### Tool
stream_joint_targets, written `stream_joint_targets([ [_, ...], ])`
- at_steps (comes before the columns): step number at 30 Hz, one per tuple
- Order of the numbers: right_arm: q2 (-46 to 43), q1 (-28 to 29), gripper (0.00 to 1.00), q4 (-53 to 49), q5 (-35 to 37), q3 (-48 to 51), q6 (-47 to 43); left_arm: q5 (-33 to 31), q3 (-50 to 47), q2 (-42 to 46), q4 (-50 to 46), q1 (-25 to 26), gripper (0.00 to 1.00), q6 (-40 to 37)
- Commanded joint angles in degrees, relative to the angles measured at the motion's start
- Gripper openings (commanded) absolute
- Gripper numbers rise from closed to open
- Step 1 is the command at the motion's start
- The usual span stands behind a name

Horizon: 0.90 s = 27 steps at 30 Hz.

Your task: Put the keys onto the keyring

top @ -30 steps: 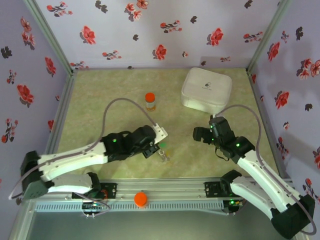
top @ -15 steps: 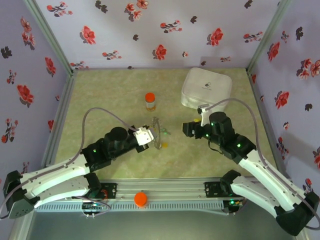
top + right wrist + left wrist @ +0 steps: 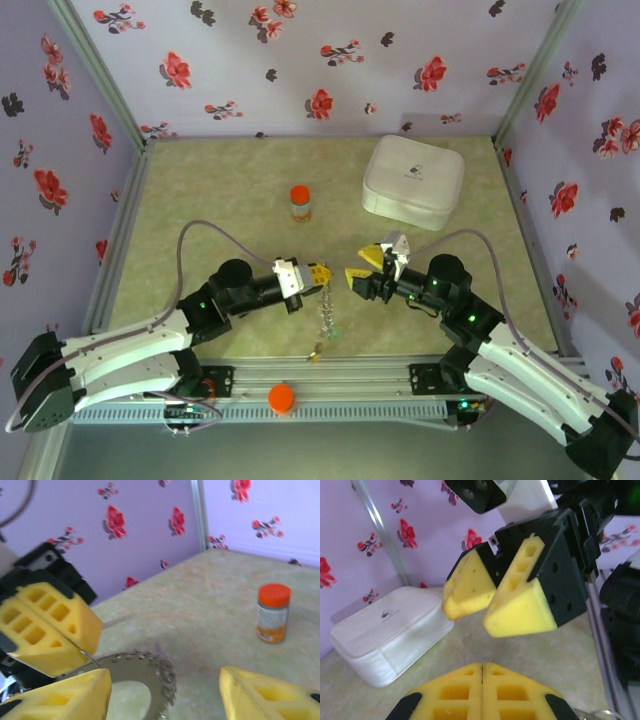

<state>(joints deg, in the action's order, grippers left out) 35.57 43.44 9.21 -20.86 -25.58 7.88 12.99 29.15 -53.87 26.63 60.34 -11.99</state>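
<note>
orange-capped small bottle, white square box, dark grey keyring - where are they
orange-capped small bottle (image 3: pixel 300 203), top external view, its middle
white square box (image 3: pixel 413 178), top external view, lid centre
dark grey flat keyring (image 3: pixel 144 666), right wrist view, flat band

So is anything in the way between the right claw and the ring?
Nothing visible is. The right gripper, jaws apart, faces the keyring, which hangs from the shut left gripper. There is just open air between them. The orange-capped bottle stands farther back, off that line.
</note>
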Motion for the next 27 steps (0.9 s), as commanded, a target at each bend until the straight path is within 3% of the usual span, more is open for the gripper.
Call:
stream_joint_targets([
  [1,-1.3,1.2,0.61,5.4,-4.2,1.1,-3.0,4.5,1.0,-0.6,8.0,-0.8,0.00,3.2],
  [6,-2.3,1.8,0.61,3.4,-7.3,1.1,-7.0,7.3,1.6,-2.9,12.1,-0.8,0.00,5.8],
  [14,-5.3,2.0,0.48,-2.1,-7.7,0.5,-13.0,11.8,2.9,-4.8,13.9,-0.9,0.00,8.8],
  [27,-3.4,2.6,0.35,-3.6,-12.4,-1.1,-12.9,16.3,4.0,-6.1,12.7,-1.1,0.00,11.6],
])
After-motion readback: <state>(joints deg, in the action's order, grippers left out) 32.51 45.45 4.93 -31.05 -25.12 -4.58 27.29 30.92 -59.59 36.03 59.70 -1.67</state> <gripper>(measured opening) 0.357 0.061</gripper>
